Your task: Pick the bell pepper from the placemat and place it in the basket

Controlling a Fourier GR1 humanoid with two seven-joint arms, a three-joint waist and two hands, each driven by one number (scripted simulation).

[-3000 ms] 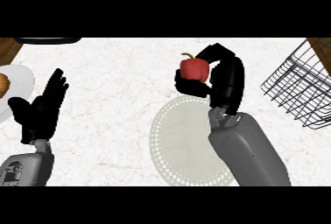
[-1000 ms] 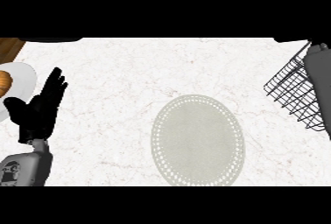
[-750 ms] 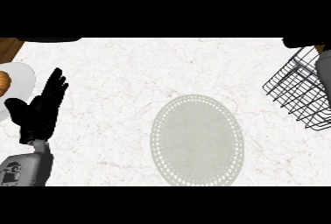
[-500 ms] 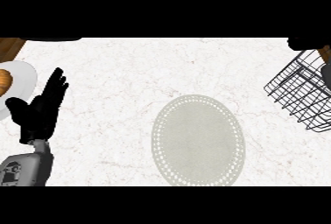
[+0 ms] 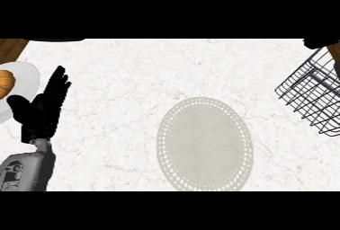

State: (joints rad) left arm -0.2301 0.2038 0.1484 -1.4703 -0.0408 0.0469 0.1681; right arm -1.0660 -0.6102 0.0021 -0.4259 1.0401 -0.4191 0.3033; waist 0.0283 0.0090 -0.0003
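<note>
The pale oval placemat (image 5: 204,143) lies bare; no pepper shows. The black left hand (image 5: 40,114) rests open and empty, uninvolved; the right hand (image 5: 324,42), above the black wire basket (image 5: 309,96), likely placing, cannot be read.

Lighting bright and even across the counter (image 5: 133,67); white marble reads flat, veins faint. Placemat (image 5: 204,143) uniformly lit. Left hand (image 5: 38,114) renders near-black, little shading. Basket (image 5: 310,94) wires dark against the pale top.
</note>
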